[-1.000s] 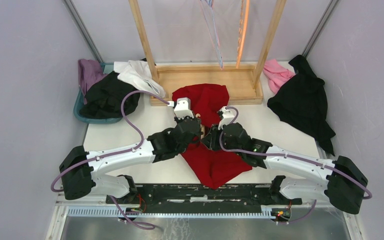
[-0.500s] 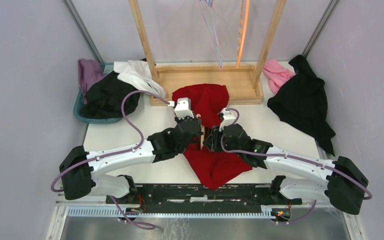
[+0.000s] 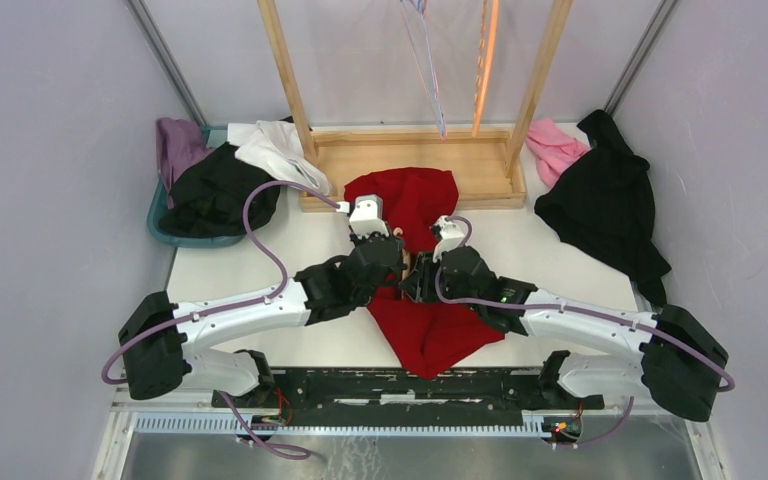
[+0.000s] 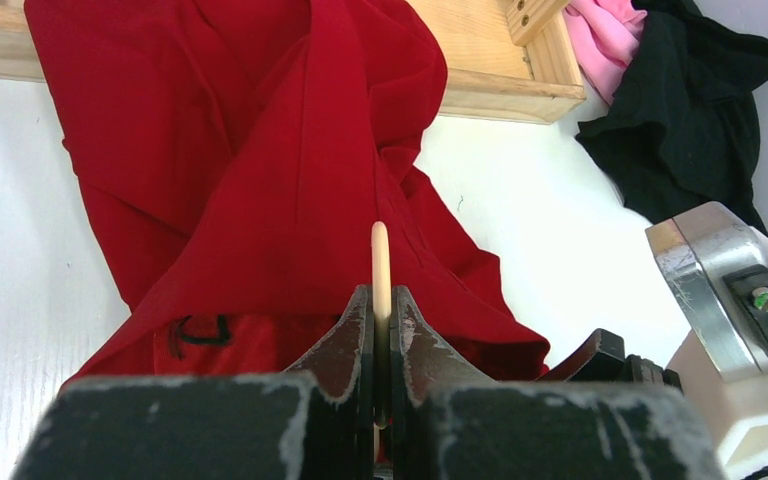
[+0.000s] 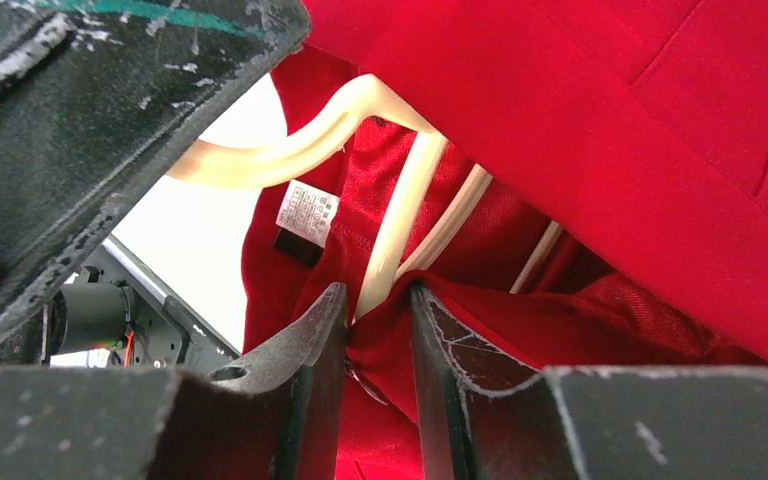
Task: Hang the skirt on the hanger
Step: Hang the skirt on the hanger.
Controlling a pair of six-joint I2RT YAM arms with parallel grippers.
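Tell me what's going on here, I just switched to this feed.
Both arms are over the red skirt lying on the table. The left gripper is shut on a thin part of the hanger, which is partly inside the skirt. The right gripper has its jaws slightly apart around a skirt fold beside a hanger bar; I can't tell if it grips.

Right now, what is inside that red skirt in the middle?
A cream hanger: its bars run up inside the skirt, beside a white label. The far ends of the bars are covered by the cloth.
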